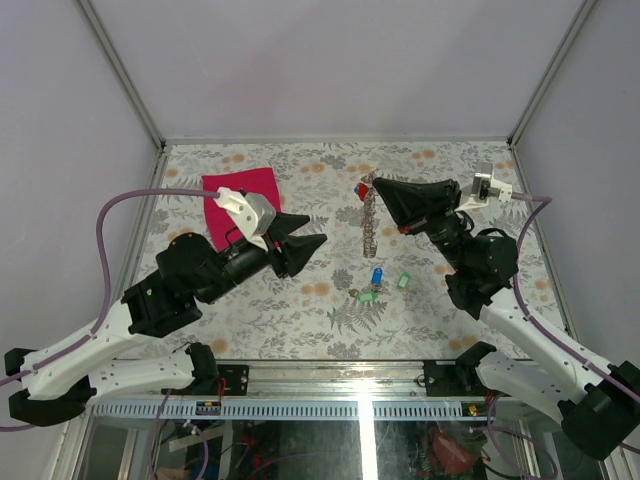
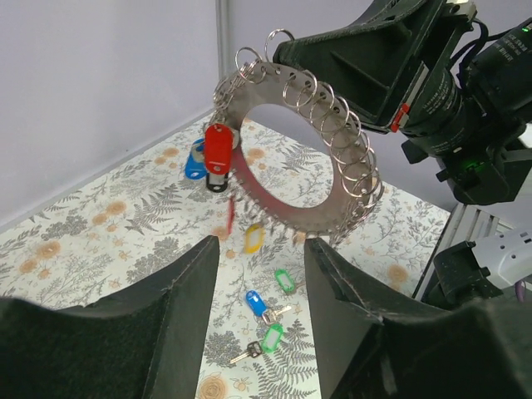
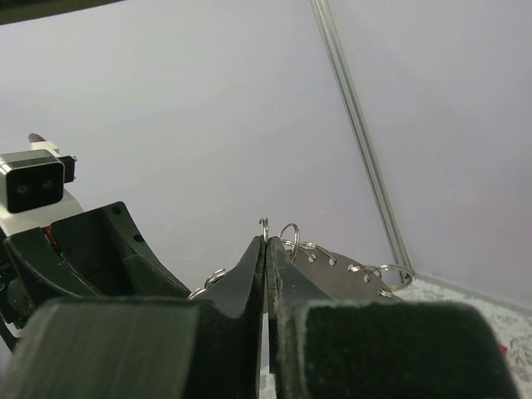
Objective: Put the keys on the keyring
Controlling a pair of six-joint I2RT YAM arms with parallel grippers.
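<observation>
The left gripper [image 2: 262, 243] hangs with jaws apart and empty, facing the right gripper [image 1: 372, 184], which is pinched tight on the keyring [image 2: 309, 218], held upright above the table [image 1: 250, 310]. A red key [image 2: 218, 150] dangles from it; other keys [image 2: 256, 301] lie on the table below.

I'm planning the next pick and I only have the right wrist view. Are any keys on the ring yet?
Observer: Yes. A red key hangs from the ring, with a blue tag just behind it.
Operator: Where are the others?
Observer: They lie loose on the table below the raised ring: a yellow tag, a green tag, a blue key and a green key.
Operator: Is the left claw carrying one?
Observer: No. The left claw is open and empty, pointing at the ring.
</observation>
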